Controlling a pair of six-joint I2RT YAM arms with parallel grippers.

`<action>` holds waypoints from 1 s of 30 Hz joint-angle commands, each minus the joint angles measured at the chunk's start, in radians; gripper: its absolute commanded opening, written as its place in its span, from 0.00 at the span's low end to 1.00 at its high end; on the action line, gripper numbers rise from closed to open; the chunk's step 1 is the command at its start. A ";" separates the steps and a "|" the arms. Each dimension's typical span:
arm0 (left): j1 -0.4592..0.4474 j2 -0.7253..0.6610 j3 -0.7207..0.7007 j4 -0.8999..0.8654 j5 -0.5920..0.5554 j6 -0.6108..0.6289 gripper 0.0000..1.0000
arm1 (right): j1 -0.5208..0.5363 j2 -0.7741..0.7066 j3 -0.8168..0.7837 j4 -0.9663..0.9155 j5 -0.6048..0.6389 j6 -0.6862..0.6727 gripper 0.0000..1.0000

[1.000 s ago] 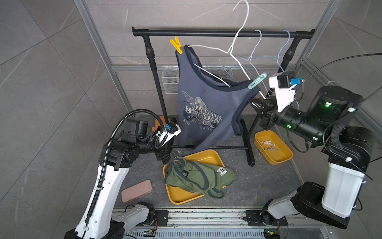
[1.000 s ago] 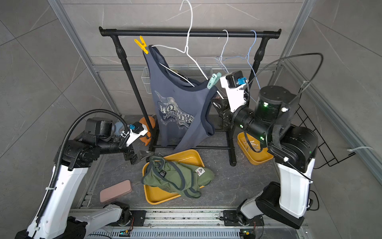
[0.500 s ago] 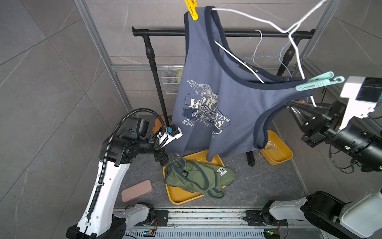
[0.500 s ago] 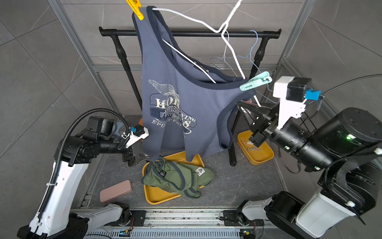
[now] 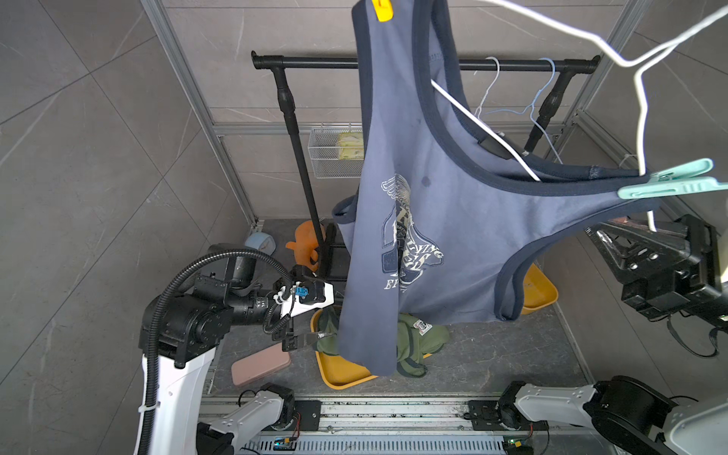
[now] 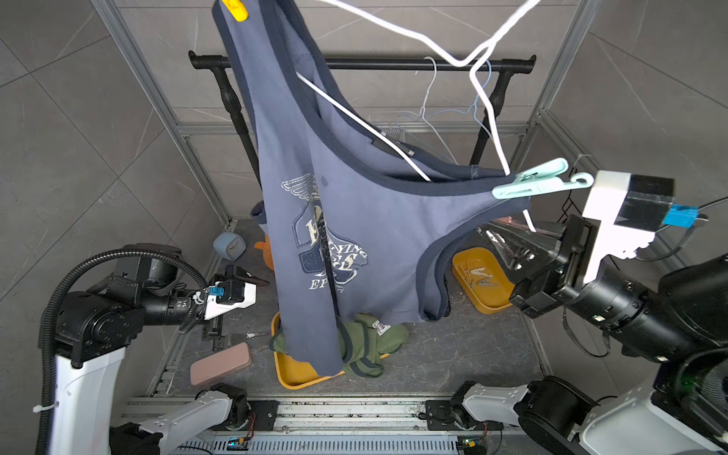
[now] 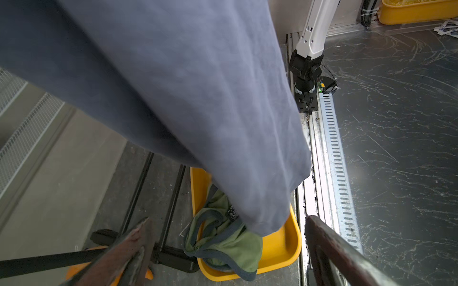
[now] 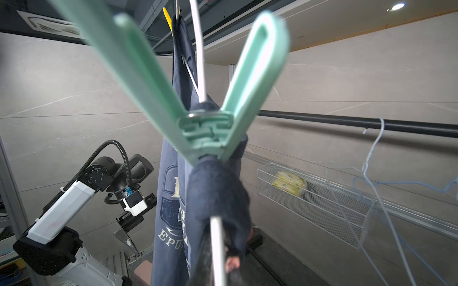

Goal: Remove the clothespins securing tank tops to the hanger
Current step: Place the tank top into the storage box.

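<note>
A slate blue tank top [image 5: 433,236] [image 6: 354,220] hangs on a white wire hanger [image 5: 484,124], held high and close in both top views. A yellow clothespin [image 5: 383,10] pins one strap, and a mint green clothespin [image 6: 539,183] [image 8: 208,128] pins the other. My right gripper [image 6: 488,232] [image 8: 215,272] is shut on the hanger's wire just below the mint pin. My left gripper [image 6: 262,309] [image 7: 229,219] stands open and empty beside the top's hem [image 7: 272,222]. Olive green tank tops [image 5: 413,338] [image 7: 223,237] lie in a yellow tray [image 5: 338,374].
The black rack rail [image 5: 315,62] carries empty wire hangers [image 5: 488,90]. A small yellow tray [image 6: 478,275] holds loose clothespins. A pink-brown block [image 5: 260,360], an orange toy [image 5: 305,244] and a clock [image 5: 260,244] sit on the floor, and a wire basket [image 5: 335,151] hangs on the back wall.
My right arm has lifted the hanger and blue top off the rail, up and toward the camera. The left gripper has stayed open near the tray.
</note>
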 commanded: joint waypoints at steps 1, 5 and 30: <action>0.003 -0.016 0.028 -0.212 0.056 0.012 0.96 | 0.004 -0.009 -0.069 0.061 -0.051 0.047 0.00; 0.003 -0.025 0.041 -0.208 0.081 0.000 0.96 | 0.004 -0.045 -0.220 0.088 -0.068 0.054 0.00; 0.003 -0.035 0.119 -0.010 0.084 -0.200 0.92 | 0.004 -0.234 -1.156 0.466 -0.169 0.029 0.00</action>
